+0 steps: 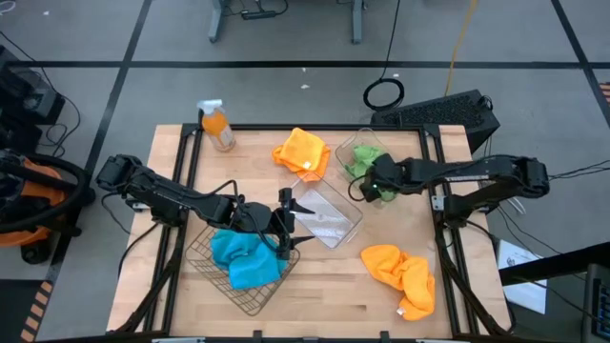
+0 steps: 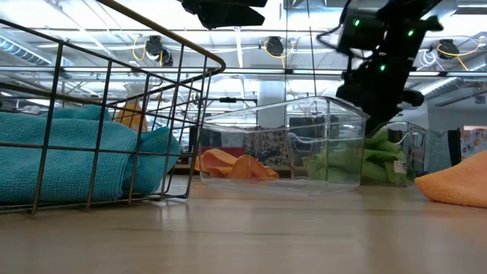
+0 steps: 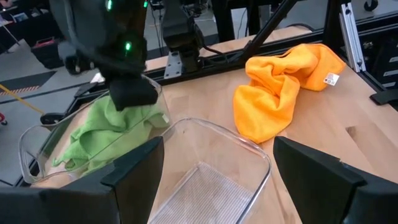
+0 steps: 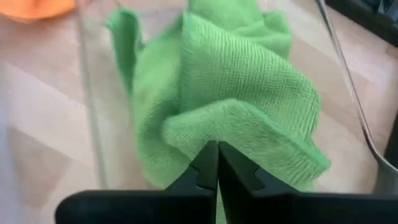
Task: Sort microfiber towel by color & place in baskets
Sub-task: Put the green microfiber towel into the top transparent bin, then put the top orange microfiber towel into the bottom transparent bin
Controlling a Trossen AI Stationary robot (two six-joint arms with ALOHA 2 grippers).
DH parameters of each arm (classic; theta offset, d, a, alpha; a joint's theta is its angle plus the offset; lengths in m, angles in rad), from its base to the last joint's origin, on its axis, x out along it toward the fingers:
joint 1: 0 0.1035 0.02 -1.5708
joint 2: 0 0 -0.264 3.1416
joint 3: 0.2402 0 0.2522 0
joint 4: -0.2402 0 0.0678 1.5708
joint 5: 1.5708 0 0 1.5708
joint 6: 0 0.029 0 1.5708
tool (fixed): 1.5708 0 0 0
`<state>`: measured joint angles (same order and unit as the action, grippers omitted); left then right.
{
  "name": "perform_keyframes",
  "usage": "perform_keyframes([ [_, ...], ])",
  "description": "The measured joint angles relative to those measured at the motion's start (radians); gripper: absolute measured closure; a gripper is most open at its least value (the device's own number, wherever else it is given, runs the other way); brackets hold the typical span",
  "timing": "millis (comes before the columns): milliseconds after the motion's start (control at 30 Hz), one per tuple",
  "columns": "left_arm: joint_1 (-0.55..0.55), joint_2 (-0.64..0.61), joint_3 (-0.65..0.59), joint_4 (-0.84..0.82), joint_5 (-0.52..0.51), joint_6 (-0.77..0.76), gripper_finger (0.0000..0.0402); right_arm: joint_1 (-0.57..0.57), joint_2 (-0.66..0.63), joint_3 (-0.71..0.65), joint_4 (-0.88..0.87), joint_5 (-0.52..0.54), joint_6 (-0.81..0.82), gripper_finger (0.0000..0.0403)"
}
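Green towel [image 4: 236, 93] | right gripper [image 4: 217, 163] clamped on it | left gripper [image 3: 214, 171] apart

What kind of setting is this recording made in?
Probably a robotics lab or workshop: a wooden workbench on a taped concrete floor, a keyboard beside it, and ceiling strip lights over open space.

Orange towels [image 1: 303, 152]: two; baskets [image 1: 329, 217]: three; spray bottle [image 1: 217, 125]: one.
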<state>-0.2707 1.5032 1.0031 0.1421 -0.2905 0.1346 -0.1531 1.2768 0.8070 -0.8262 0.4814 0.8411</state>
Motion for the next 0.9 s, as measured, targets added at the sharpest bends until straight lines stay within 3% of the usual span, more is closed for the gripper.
perform_keyframes([
  [200,0.000,0.000,0.000,-0.002,0.000,0.000,0.0093,0.055,-0.092,0.000,-0.068,0.045,0.070,0.0401],
  [433,0.001,0.000,0.000,-0.034,-0.041,0.001,0.0093,0.166,-0.175,0.000,-0.029,0.062,0.118,0.0401],
  [567,0.003,0.000,0.000,-0.059,-0.192,0.001,0.0093,0.255,-0.203,0.002,0.022,0.129,0.120,0.0401],
  [733,0.005,0.000,0.000,-0.112,-0.598,-0.003,0.0093,0.365,-0.205,0.002,0.023,0.196,0.163,0.0401],
  [800,0.006,0.000,0.000,-0.146,-0.641,-0.042,0.0093,0.420,-0.192,0.002,0.043,0.231,0.182,0.0401],
  [900,0.025,0.000,0.000,-0.140,-0.621,-0.008,0.0094,0.503,-0.171,0.002,0.051,0.306,0.210,0.0401],
])
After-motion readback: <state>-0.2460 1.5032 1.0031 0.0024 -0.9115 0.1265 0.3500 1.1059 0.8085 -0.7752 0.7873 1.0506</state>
